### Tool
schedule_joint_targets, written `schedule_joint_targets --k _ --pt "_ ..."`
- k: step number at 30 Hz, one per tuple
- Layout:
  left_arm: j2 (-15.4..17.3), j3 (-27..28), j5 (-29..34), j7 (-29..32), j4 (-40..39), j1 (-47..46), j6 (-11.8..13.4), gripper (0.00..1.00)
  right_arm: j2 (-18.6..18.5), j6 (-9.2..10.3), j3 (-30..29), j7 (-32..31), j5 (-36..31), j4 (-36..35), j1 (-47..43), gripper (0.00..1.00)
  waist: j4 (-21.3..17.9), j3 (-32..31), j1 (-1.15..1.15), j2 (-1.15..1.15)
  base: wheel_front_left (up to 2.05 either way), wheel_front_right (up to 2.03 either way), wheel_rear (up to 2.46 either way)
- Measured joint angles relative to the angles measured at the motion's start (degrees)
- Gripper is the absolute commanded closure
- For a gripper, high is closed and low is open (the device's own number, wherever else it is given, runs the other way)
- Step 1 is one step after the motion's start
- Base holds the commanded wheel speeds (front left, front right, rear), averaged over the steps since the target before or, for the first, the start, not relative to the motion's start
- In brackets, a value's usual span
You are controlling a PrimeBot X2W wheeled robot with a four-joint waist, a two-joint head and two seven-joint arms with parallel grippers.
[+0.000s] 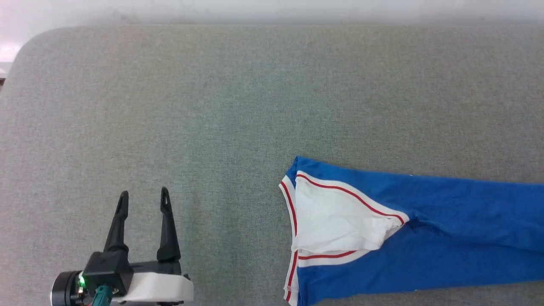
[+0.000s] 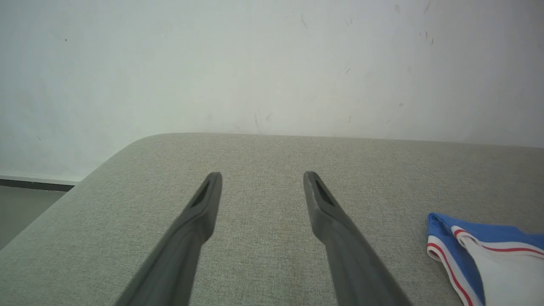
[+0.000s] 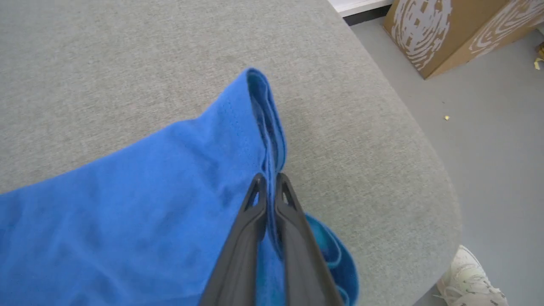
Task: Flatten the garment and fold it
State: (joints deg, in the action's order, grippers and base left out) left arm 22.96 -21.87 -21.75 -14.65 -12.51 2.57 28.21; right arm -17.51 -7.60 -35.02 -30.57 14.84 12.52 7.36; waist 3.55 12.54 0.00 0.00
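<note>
Garment (image 1: 446,238) long axis left-right, sleeve end pointing left; right claw (image 3: 267,177) pinching its blue edge; left claw (image 1: 143,198) spread

Setting: a bare test room is indicated.
Surface: grey fabric-covered table (image 1: 255,85), backed by scuffed white wall (image 2: 255,63).
Surroundings: grey floor (image 3: 488,148); cardboard box (image 3: 446,34) noted.

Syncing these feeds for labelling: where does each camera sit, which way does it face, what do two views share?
Head view: on the head, looking down at the table; left gripper, jaws open, lower left.
Left wrist view: on that wrist, looking along those jaws toward a wall.
Right wrist view: on that wrist, looking down the right gripper, shut on the garment.
Shared: head and left wrist show its white sleeve.
</note>
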Motion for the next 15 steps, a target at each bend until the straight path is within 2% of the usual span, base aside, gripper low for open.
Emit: schedule_joint_targets --k 4,10,15 --pt "-0.09 -0.15 -0.53 0.00 0.63 0.66 -0.49 0.00 3.07 0.01 6.79 -1.43 3.07 -2.59 -0.51 1.00 -0.06 -0.95 0.00 0.00 0.00 0.00 0.00" --pt "-0.37 -0.31 -1.08 -0.01 0.91 0.86 -0.86 0.00 10.95 0.05 19.33 -7.81 12.93 -12.89 -1.91 1.00 -0.41 -1.43 0.00 0.00 0.00 0.00 0.00" --pt "-1.15 -0.59 -1.49 -0.01 1.15 0.77 -1.05 0.00 13.08 0.05 29.33 -12.51 17.37 -20.60 -2.00 1.00 -0.20 -1.06 0.00 0.00 0.00 0.00 0.00"
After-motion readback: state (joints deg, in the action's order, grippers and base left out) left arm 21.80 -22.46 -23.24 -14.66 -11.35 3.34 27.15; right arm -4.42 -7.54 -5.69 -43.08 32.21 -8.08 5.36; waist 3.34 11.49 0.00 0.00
